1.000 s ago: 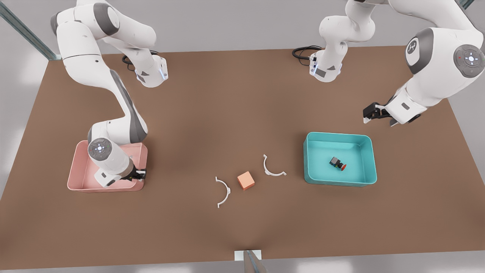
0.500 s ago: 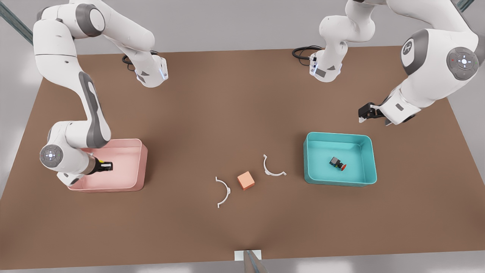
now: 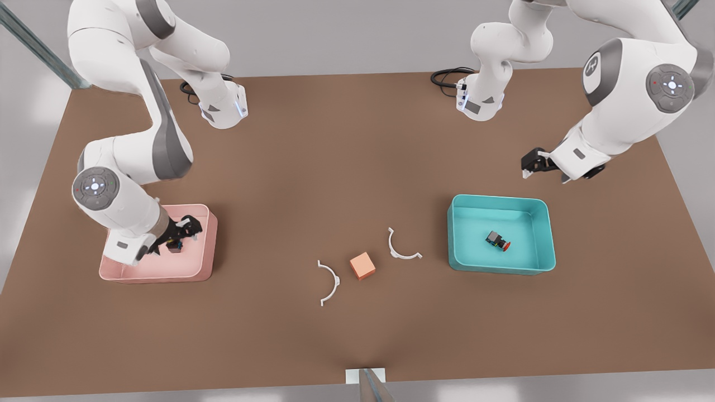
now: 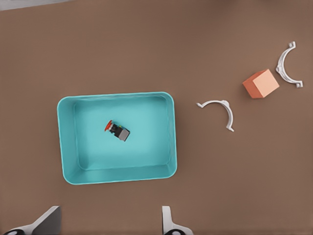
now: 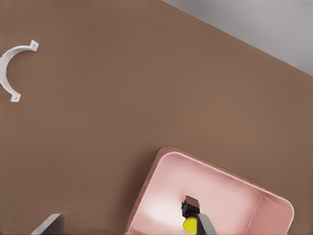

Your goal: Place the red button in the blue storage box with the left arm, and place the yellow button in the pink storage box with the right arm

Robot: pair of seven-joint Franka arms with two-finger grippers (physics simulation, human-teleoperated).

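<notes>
Buttons are seen boxed: red button (image 3: 498,240) in blue box (image 3: 544,234), yellow button (image 5: 190,223) in pink box (image 3: 205,262). Left gripper (image 3: 528,166) and right gripper (image 3: 181,234) are spread wide, holding nothing.

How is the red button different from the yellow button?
The red button has a red cap; the yellow button has a yellow one. The red button lies on its side in the blue box; the yellow button is in the pink box. The left gripper is away from the red button; the right gripper is right at the yellow one. Both have small black bases.
</notes>
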